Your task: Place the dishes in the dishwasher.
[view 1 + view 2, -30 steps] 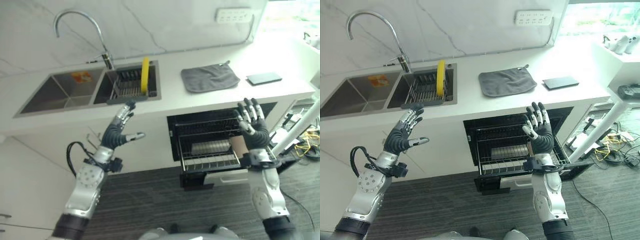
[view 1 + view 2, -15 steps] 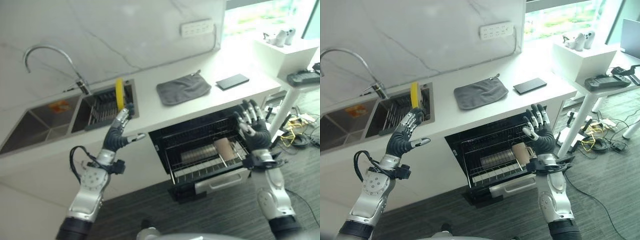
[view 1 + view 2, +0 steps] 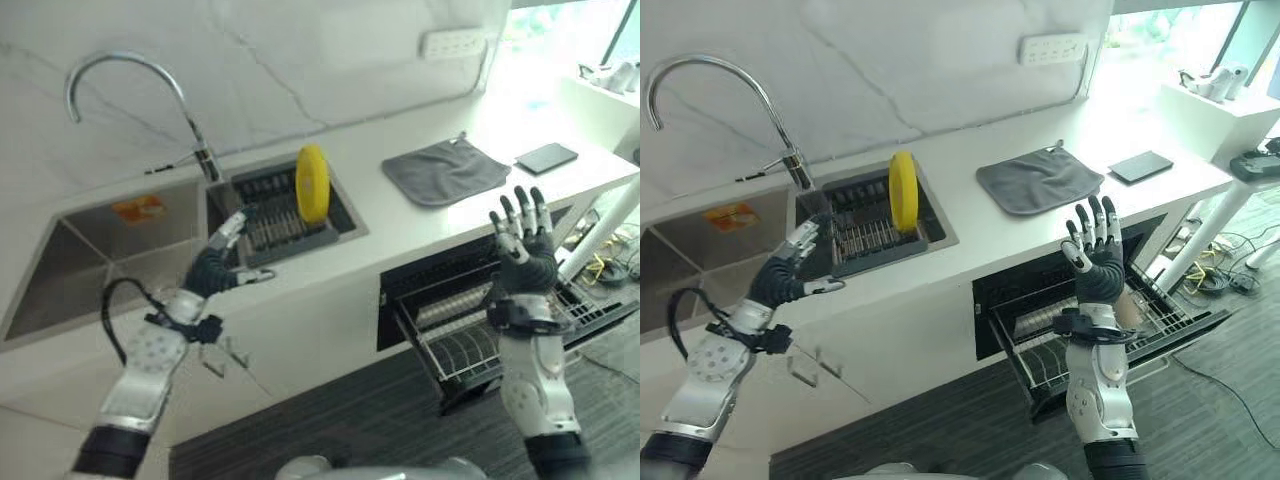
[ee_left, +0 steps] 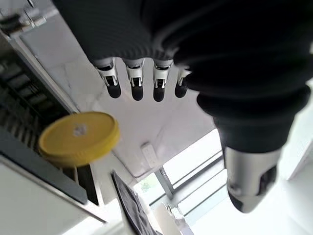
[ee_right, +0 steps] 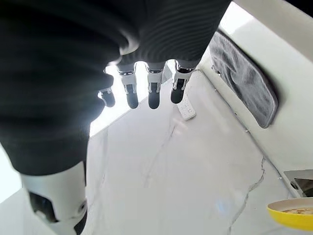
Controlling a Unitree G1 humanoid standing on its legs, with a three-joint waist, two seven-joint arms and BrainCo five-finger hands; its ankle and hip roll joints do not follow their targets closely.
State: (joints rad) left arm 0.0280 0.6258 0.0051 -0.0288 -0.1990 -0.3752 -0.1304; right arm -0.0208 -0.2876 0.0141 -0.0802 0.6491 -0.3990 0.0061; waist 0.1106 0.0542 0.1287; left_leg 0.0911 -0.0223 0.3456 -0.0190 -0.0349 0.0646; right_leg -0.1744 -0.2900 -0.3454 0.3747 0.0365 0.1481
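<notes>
Now the left hand (image 3: 213, 268) is farther from the yellow plate (image 3: 312, 183).

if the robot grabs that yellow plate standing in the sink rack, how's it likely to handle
The yellow plate stands on edge in the dish rack, so a sideways nudge may tip or roll it. It looks rigid, probably light. Its smooth rim could slip between the fingers.

Two silver-grey metal arms are seen, each ended by a hand: left hand (image 3: 212, 272), right hand (image 3: 524, 262). Silver fingers are tipped dark; wrists are wrapped in dark ribbed covers.
</notes>
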